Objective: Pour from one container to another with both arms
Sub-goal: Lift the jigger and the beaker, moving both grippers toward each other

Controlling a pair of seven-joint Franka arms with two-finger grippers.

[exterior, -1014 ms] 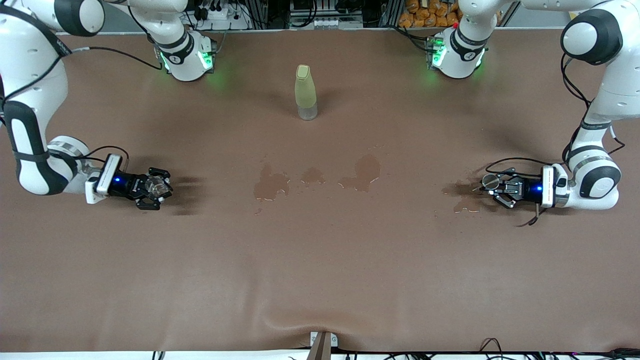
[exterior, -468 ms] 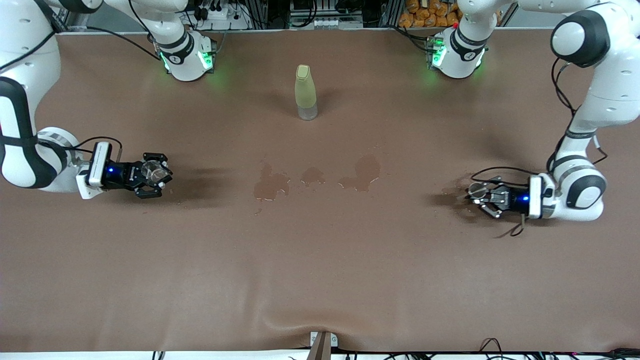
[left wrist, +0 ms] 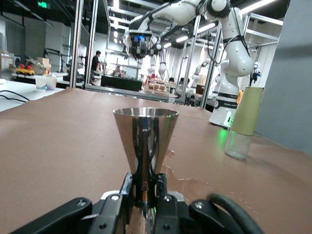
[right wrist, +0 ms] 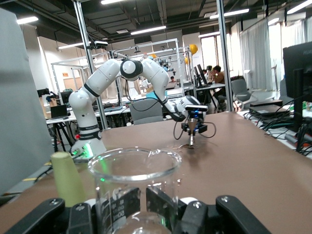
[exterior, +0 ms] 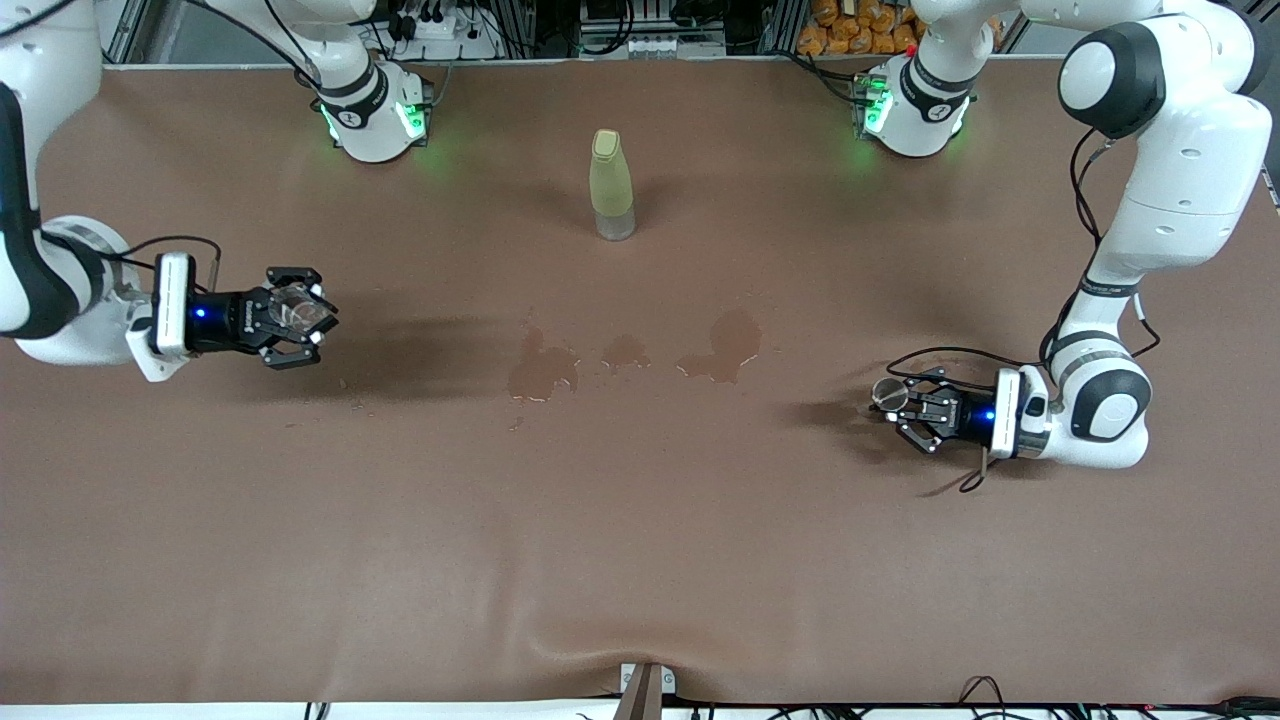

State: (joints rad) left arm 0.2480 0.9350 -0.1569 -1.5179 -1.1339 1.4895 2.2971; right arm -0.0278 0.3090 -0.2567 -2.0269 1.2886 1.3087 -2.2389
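Two grippers gripping vessels: right gripper clamping glass beaker, left gripper pinching steel jigger, each hovering toward own table end from bottle, wet patches lying between.

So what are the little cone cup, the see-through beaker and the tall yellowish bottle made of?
The cone cup, held in the left gripper, looks like polished metal: it mirrors its surroundings. The beaker, held in the right gripper, seems clear glass or plastic, with printed marks. The bottle looks like matte yellowish plastic over a clear base.
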